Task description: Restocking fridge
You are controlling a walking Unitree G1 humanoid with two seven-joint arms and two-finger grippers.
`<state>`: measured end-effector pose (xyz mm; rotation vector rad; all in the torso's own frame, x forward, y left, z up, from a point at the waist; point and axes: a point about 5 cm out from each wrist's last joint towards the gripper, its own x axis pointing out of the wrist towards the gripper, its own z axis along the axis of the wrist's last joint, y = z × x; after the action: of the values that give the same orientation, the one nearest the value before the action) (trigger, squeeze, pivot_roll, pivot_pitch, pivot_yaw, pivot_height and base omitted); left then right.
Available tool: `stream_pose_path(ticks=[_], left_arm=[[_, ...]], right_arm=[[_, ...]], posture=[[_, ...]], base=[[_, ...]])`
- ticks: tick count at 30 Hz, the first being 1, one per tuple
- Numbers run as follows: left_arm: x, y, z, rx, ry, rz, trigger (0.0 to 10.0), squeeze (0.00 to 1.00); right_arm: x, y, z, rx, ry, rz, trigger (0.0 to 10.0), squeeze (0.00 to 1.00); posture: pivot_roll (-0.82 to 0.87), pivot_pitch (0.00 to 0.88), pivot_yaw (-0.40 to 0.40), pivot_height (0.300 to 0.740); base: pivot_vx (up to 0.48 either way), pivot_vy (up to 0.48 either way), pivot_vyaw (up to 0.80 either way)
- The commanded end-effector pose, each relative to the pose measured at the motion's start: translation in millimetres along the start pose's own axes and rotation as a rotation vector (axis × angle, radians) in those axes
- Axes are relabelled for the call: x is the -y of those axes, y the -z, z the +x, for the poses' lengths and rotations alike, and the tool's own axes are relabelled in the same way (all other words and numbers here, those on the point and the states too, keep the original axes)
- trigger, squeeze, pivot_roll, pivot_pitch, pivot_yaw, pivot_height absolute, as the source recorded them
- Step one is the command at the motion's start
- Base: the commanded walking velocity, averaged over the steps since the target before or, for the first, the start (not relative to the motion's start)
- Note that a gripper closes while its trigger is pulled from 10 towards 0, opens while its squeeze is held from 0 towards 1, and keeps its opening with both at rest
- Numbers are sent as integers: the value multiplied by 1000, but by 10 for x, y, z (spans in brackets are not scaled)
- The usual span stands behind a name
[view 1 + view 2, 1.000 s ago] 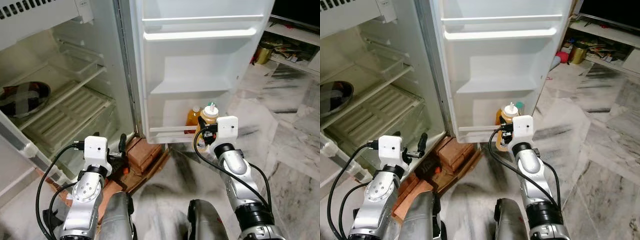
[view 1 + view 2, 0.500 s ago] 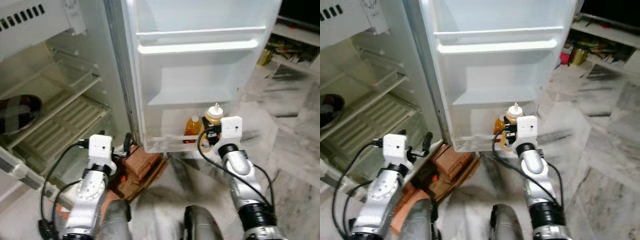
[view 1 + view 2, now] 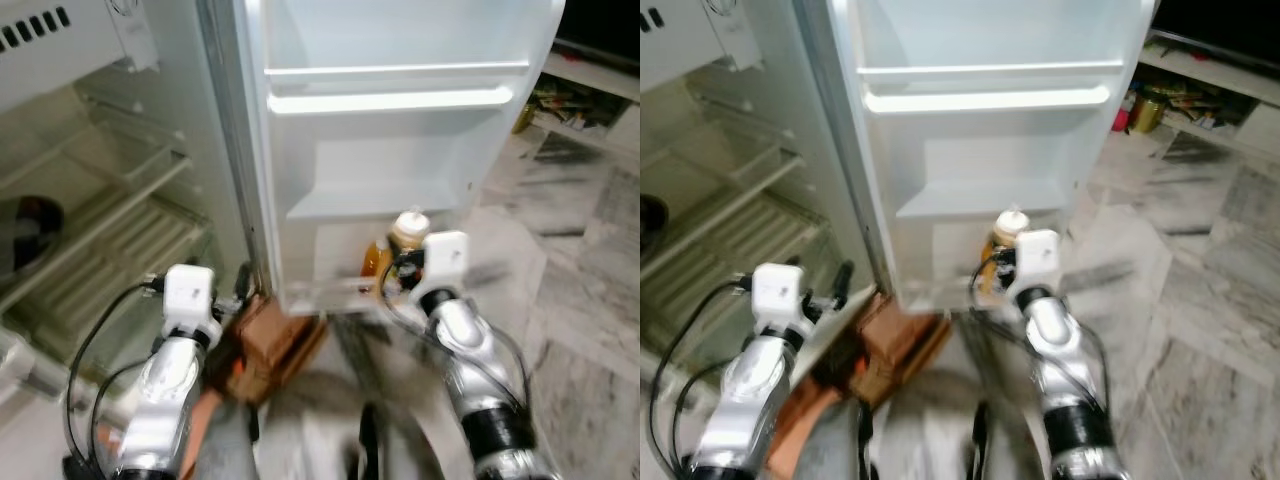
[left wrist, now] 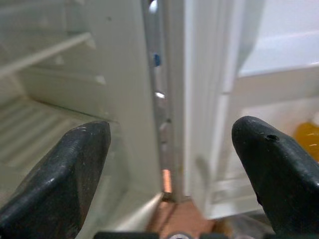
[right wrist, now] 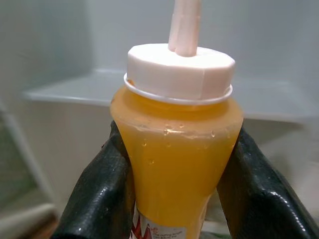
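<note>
Sauce bottle (image 5: 177, 134), full of orange-yellow sauce with a white cap and nozzle, is clenched between the right gripper's (image 3: 402, 275) two black fingers (image 5: 102, 191), which press its sides just under the cap so it stays upright. It is held at the lowest shelf of the fridge door (image 3: 400, 120), just above the white rail (image 3: 330, 292) of that shelf; the grip high on the neck probably leaves the base free to drop behind the rail. A second orange bottle (image 3: 373, 258) stands on that same shelf, just beside the held one, so the new one seems meant for the space next to it. The door's upper shelves are bare.

The left gripper (image 4: 169, 164) hangs with its fingers spread wide, grasping nothing, pointed at the hinge edge where the door meets the fridge body; it looks idle, kept off the door. Bricks (image 3: 268, 335) lie on the floor below the door's hinge side
</note>
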<state>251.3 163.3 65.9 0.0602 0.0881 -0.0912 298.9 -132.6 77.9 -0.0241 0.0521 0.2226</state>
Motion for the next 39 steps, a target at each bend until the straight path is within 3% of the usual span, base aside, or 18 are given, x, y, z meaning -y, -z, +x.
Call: stream_pose_path(ticks=[1,17,30,39], left_arm=[[79,-14,13,4,18,-10,10000,0],[81,-1,8,-2,16,-10,10000,0],[87,1,8,-4,17,-9,10000,0],[62,-2,-62,-11,4,-15,10000,0]], right_arm=[[119,-58,-7,17,28,-12,10000,0],[54,-37,-22,10,-34,-8,10000,0],[32,-34,-18,11,-40,-9,10000,0],[35,-19,-28,8,-36,-4,10000,0]], posture=[[-14,19,2,636],[-10,21,-2,636],[-6,19,-2,636],[8,62,-13,626]], base=[[251,0,0],[82,0,0],[0,0,391],[0,0,0]])
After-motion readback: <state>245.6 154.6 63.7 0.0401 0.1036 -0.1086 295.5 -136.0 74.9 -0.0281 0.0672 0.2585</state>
